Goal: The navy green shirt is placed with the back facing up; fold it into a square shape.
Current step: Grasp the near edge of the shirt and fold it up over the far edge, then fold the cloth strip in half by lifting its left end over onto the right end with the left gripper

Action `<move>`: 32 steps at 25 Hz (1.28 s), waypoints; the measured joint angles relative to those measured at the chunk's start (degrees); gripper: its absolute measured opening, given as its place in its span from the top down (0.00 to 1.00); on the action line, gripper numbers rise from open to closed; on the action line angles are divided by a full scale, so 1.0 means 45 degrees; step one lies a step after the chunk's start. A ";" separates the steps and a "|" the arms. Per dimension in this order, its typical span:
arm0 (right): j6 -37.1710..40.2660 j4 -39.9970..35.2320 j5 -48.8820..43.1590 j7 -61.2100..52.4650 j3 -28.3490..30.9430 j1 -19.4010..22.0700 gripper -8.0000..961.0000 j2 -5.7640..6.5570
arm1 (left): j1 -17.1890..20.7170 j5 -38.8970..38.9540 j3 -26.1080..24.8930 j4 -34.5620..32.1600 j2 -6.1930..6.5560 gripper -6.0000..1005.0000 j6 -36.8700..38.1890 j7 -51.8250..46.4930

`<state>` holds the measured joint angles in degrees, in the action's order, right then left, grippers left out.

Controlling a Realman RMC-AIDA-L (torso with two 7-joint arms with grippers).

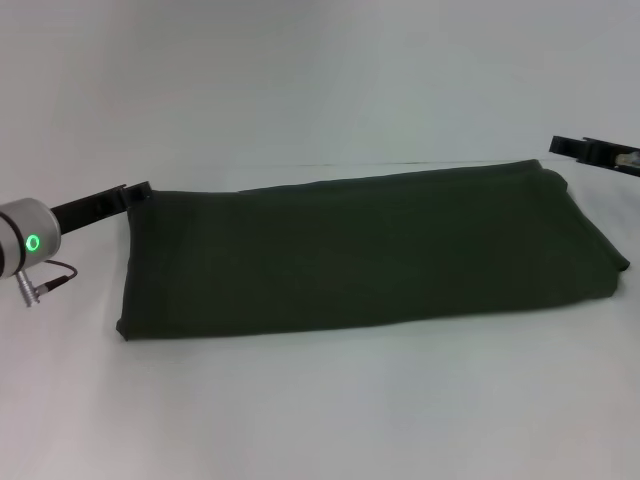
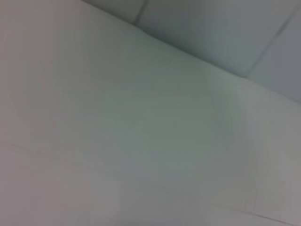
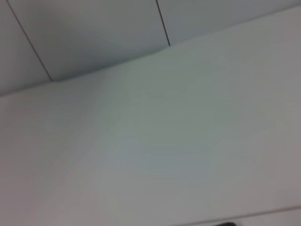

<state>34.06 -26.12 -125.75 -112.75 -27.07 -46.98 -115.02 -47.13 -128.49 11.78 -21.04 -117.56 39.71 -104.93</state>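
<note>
The navy green shirt (image 1: 365, 250) lies folded into a long band on the white tabletop (image 1: 320, 410). The left hand (image 1: 138, 189) sits at its far left corner, the right hand (image 1: 570, 146) at its far right corner; I cannot tell either grip.

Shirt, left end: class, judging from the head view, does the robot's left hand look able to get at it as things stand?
Probably yes. The left hand sits right at the far left corner of the shirt, and nothing lies between them on the table. Whether it touches the cloth cannot be told.
</note>
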 joint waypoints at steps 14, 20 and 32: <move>0.8414 -0.1471 0.4553 0.4752 -0.0046 0.3751 0.20 0.0504 | 0.2417 0.0336 -0.0040 -0.2450 0.0195 0.12 0.7882 -0.2996; 0.9772 -0.1536 0.3608 0.5848 -0.0060 0.4343 0.20 0.0661 | 0.3442 0.0304 -0.0308 -0.2866 0.0132 0.12 0.8809 -0.5320; 1.0474 -0.1588 0.3144 0.6934 -0.0076 0.4648 0.20 0.0764 | 0.3925 -0.0459 -0.0501 -0.2430 0.0061 0.12 0.8811 -0.7392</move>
<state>81.19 -33.26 -111.60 -81.54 -27.41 -26.07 -111.58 -29.47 -130.56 9.52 -31.98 -117.28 79.36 -138.19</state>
